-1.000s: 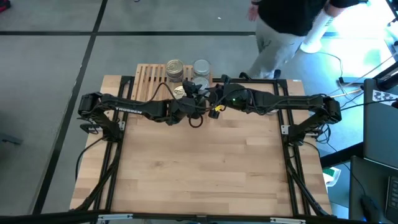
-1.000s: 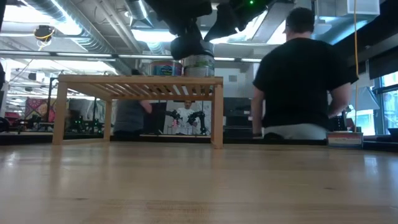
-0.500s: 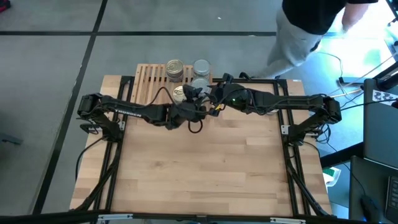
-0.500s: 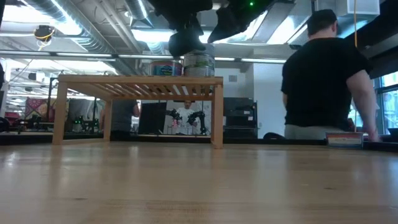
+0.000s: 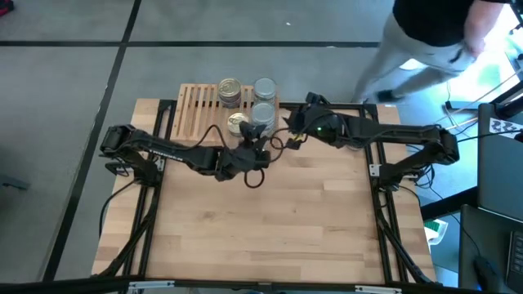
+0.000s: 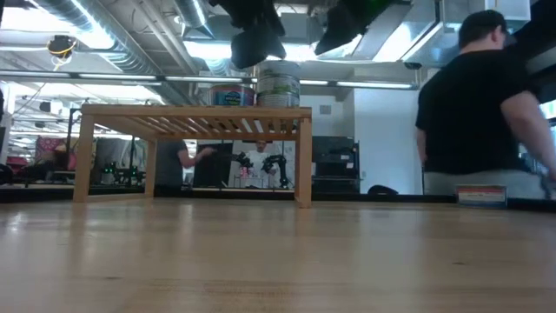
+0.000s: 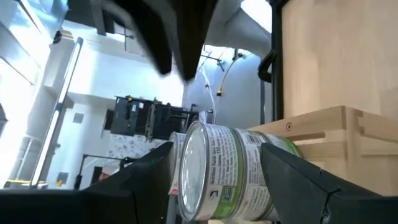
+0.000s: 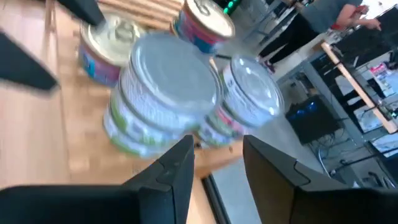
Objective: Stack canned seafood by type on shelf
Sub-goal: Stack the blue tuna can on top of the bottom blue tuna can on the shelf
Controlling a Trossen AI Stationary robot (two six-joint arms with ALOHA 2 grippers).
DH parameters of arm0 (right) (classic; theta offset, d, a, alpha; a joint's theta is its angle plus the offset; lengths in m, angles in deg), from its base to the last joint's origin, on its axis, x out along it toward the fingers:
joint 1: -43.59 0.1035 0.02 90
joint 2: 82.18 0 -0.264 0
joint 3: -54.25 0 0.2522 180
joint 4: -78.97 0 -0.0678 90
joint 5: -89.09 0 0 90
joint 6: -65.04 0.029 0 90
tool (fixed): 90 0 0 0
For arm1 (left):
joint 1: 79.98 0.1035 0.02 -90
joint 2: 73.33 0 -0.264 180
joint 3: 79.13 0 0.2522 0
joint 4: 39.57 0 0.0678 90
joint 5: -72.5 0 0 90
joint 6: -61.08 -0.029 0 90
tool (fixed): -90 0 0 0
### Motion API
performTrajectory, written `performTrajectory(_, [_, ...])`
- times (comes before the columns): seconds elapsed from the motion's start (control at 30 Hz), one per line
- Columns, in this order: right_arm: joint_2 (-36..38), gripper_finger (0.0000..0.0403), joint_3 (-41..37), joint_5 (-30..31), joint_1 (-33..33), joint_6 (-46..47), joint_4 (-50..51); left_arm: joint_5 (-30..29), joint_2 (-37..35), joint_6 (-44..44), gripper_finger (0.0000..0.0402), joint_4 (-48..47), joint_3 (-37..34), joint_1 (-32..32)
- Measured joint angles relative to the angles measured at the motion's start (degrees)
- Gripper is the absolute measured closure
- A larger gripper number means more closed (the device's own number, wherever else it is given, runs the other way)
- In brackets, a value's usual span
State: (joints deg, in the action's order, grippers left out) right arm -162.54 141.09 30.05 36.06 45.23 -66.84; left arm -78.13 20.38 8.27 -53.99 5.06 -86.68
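The light-wood slatted shelf (image 5: pixel 194 110) stands at the table's far edge. On its right half stand tins: a gold-lidded stack (image 5: pixel 230 90), a silver-lidded tin (image 5: pixel 264 87), a silver-lidded stack with green labels (image 5: pixel 261 113) and a gold-lidded tin (image 5: pixel 237 122). In the low view the green-label stack (image 6: pixel 278 89) stands on the slats. My left gripper (image 5: pixel 255 144) is open, just near of the shelf and above the tins (image 6: pixel 256 43); its fingers frame the green-label stack (image 7: pixel 224 171) without touching. My right gripper (image 5: pixel 294 124) is open, right of the tins and above them (image 6: pixel 340 24).
A person (image 5: pixel 441 33) walks beyond the table's far right corner and shows in the low view (image 6: pixel 486 113). The shelf's left half (image 5: pixel 189 104) holds no tins. The wooden tabletop (image 5: pixel 270 220) stretches toward the near edge.
Both grippers have drawn back from the tins and risen: my left toward the table's near edge, my right toward the right edge. The green-label silver stack stays on the shelf where it was. The person has walked off to the right.
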Motion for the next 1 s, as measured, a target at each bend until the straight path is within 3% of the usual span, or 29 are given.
performTrajectory(0.43, [8.6, 0.0265, 0.0, 3.2, 0.0, 0.5, 29.2, -1.5, 0.0, 7.1, 0.0164, -0.5, 0.0, -5.0])
performTrajectory(0.77, [8.3, 0.0264, 0.0, 5.7, 0.0, 6.7, 44.8, -0.5, 0.0, 12.5, 0.0164, -2.2, 0.0, -5.7])
performTrajectory(0.9, [8.1, 0.024, 0.0, 9.4, -0.2, 14.3, 49.7, -0.3, 0.0, 14.1, 0.0164, -4.7, 0.0, -5.6])
performTrajectory(1.0, [8.1, 0.0206, 0.0, 8.7, -1.5, 19.5, 51.7, 0.3, 0.0, 16.2, 0.0164, -6.3, 0.0, -5.6])
